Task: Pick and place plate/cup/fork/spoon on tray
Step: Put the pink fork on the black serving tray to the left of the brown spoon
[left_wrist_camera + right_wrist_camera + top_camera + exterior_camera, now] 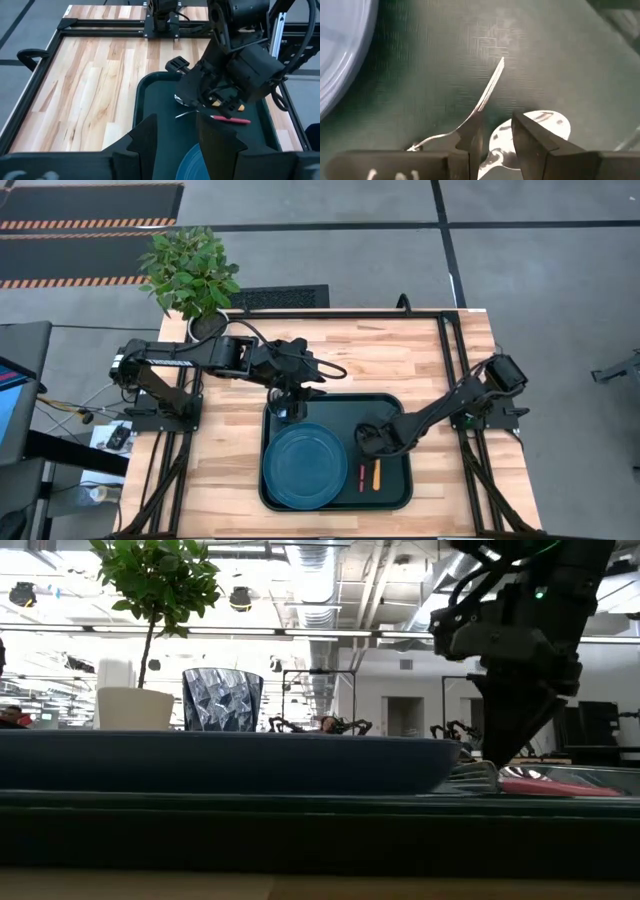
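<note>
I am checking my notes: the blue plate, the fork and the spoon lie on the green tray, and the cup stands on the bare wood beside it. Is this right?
Not quite. In the high view the cup stands on the tray itself, in its far left corner under the left gripper. The plate, fork and spoon do lie on the tray.

Plate (306,465), fork (362,477), spoon (376,474) on tray (400,498) (side by side).

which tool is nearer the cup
Left. The left tool is right over the cup at the tray's far left corner. The right tool is down over the fork and spoon, past the plate.
</note>
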